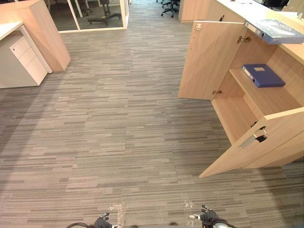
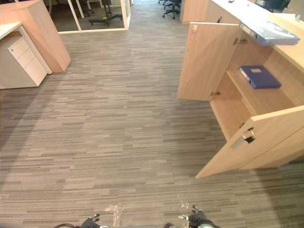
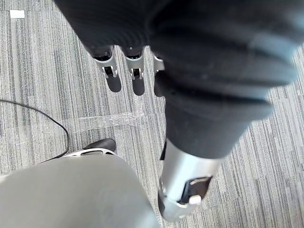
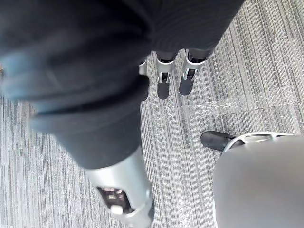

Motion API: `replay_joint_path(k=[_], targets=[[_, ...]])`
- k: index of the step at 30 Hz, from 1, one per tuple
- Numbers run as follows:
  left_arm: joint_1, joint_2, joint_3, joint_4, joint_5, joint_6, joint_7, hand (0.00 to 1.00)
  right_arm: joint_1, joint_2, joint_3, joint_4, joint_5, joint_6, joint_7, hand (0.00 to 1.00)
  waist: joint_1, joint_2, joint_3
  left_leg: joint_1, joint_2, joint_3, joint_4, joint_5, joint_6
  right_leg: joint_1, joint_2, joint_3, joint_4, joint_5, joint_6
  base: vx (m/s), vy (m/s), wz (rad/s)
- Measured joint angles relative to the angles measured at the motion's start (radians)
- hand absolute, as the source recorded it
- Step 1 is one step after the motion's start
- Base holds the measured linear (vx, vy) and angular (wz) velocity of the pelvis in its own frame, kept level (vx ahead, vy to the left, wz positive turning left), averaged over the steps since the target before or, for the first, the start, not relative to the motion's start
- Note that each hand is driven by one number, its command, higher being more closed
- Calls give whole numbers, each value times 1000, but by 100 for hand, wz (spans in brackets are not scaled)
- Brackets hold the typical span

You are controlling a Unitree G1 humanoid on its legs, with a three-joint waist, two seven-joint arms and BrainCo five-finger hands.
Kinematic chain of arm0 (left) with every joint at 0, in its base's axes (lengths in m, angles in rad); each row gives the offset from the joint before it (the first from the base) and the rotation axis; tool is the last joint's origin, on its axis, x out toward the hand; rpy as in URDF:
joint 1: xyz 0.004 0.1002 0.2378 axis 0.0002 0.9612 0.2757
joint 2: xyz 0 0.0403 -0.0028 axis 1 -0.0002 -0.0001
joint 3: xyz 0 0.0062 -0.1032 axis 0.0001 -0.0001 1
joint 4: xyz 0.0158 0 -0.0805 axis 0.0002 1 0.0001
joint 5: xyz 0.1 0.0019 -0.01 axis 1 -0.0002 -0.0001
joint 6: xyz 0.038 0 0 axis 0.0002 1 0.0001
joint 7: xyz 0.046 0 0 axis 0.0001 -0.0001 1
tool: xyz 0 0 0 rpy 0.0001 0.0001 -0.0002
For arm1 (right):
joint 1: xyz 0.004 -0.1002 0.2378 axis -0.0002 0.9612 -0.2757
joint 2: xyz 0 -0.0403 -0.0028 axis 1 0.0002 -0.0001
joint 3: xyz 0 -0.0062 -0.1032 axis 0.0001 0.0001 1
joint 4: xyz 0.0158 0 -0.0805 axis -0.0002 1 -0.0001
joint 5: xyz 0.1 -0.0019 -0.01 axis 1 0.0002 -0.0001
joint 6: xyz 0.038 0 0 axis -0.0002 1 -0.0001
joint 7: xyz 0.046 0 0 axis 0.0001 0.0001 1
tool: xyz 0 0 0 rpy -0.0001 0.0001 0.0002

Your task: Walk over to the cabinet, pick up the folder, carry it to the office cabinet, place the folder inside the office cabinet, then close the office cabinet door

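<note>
A pale blue-grey folder [image 1: 274, 30] lies flat on top of the wooden office cabinet [image 1: 266, 102] at the right, jutting over its edge. Inside, a dark blue folder [image 1: 262, 75] lies on the shelf. Both cabinet doors stand open: the far door [image 1: 209, 59] and the near door [image 1: 256, 142], which has a metal handle. My left hand [image 1: 102, 222] and right hand [image 1: 208, 217] hang low at the bottom edge, far from the cabinet. In the wrist views the left hand's fingers [image 3: 135, 71] and the right hand's fingers [image 4: 164, 78] hang straight over the carpet, holding nothing.
Grey striped carpet [image 1: 118, 133] stretches between me and the cabinet. A white drawer unit [image 1: 27, 59] and a wooden panel [image 1: 47, 33] stand at the far left. A glass partition [image 1: 95, 19] and office chairs [image 1: 168, 7] are at the back.
</note>
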Motion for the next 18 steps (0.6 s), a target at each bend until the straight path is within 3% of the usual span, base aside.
replay_joint_path(k=[18], targets=[[-3,7,-1,0,-9,-3,-18,0,-5,3,0,2,3,-2,5,0,1,-9,6,1,-2,-1,-7,0,0,0,0,-6,-1,1,-1,0,0,0]])
